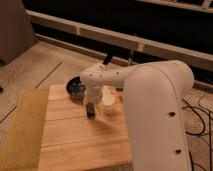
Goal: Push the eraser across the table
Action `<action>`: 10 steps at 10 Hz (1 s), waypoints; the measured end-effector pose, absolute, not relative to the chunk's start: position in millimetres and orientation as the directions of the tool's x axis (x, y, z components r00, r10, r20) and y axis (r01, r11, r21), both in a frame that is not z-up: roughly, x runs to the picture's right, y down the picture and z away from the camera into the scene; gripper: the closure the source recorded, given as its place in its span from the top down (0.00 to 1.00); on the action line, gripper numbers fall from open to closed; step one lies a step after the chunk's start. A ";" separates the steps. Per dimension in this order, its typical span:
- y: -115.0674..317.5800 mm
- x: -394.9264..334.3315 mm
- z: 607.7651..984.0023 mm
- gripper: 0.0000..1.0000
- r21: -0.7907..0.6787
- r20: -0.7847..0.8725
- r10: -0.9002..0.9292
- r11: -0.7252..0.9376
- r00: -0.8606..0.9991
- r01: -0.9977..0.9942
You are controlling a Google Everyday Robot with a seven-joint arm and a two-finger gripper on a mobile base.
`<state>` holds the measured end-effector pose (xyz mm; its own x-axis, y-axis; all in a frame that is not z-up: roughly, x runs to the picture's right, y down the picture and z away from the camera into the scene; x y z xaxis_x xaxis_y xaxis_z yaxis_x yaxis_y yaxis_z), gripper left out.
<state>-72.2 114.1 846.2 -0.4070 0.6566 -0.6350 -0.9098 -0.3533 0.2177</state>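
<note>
Hanging over the eraser (90, 110) (white cup (107, 102) beside) — gripper (92, 99) above the table (75, 142)

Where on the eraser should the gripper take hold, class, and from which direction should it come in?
Probably across its two long sides, coming down from above. The eraser is a small oblong block lying flat on the table, so its narrow width suits the jaws best. The gripper hangs just over it, close beside the white cup, which leaves little room on that side.
</note>
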 end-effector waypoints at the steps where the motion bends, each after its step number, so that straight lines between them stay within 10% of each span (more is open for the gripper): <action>1: 117.2 -74.3 848.6 0.65 0.193 -0.651 0.664 -0.325 -0.368 -0.926; 10: 127.4 -87.6 880.4 0.65 -0.069 -0.736 0.677 -0.036 0.026 -0.997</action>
